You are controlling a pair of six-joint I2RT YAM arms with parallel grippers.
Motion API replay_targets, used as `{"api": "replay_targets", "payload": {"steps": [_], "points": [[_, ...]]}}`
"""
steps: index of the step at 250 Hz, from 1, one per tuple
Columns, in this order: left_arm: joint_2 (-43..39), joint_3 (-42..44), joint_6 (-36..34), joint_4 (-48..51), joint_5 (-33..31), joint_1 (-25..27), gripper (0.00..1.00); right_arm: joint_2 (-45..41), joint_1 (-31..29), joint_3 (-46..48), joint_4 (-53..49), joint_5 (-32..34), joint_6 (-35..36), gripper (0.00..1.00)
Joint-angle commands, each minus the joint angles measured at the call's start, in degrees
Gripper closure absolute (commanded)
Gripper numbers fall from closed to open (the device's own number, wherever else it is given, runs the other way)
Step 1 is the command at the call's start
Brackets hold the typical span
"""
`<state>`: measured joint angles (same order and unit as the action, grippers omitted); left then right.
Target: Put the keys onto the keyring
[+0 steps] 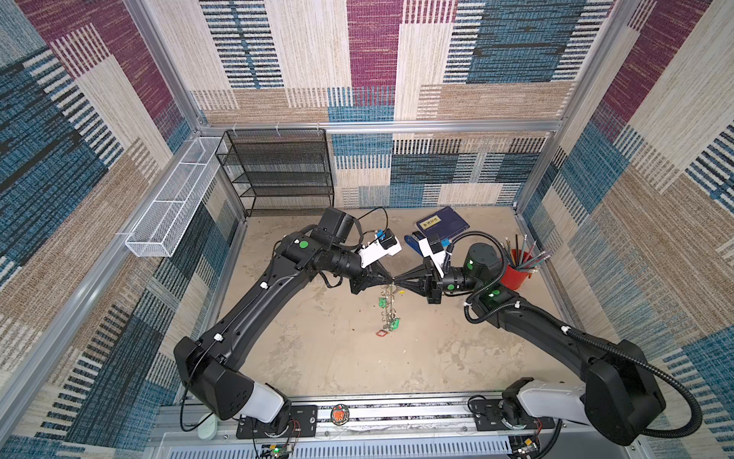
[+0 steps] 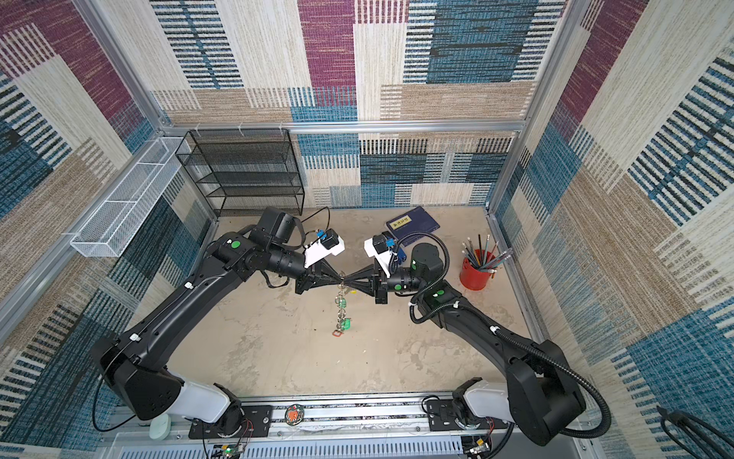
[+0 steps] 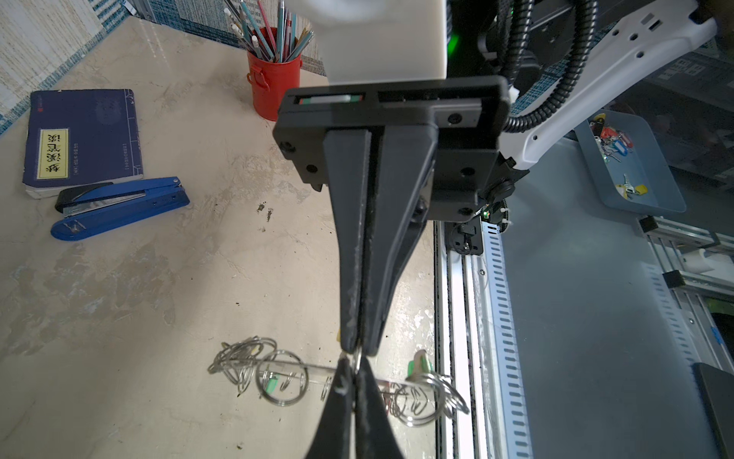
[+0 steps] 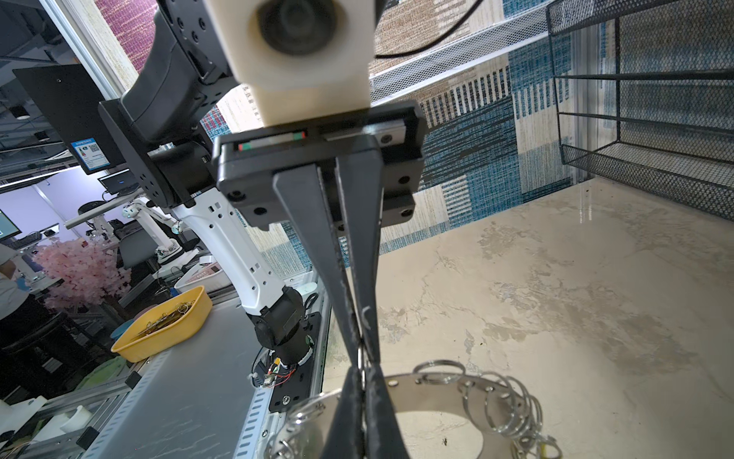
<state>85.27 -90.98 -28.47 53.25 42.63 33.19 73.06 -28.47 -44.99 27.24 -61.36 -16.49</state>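
- Over tabletop (image 1: 317, 357) centre: left end effector (image 1: 388, 280) pressed together, pinching a split ring (image 3: 358, 357) atop the keyring (image 1: 387, 312).
- Keyring hangs on edge under the tips; green- and red-tagged keys (image 1: 392, 325) clipped on.
- Opposite, right end effector (image 1: 399, 283) meets it tip-to-tip, pinching same ring.

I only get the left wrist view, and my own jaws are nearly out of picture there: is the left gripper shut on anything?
Observer: Yes; the right wrist view shows the left gripper shut on a split ring at the rim of the keyring.
Operator: I see the keyring edge-on. Its shape?
Observer: A flat grey disc with a big centre hole; the table shows through.
Operator: What stands behind my arm?
Observer: In both top views, a black mesh rack at the back wall.
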Motion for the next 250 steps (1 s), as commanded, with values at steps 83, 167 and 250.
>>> {"api": "replay_targets", "payload": {"steps": [83, 167, 250], "points": [[-6.79, 6.95, 5.27, -9.64, -3.2, 0.13, 1.0, -1.48, 0.0, -0.18, 2.04, 2.13, -0.67, 0.75], [-14.66, 16.58, 13.26, -22.97, -2.69, 0.11, 1.0, -3.89, 1.22, 1.48, 0.83, 1.94, -1.75, 0.52], [-16.81, 19.7, 15.64, -26.89, -1.07, 0.12, 1.0, -2.34, 0.7, 1.15, 2.93, 0.2, -2.77, 0.36]]}}
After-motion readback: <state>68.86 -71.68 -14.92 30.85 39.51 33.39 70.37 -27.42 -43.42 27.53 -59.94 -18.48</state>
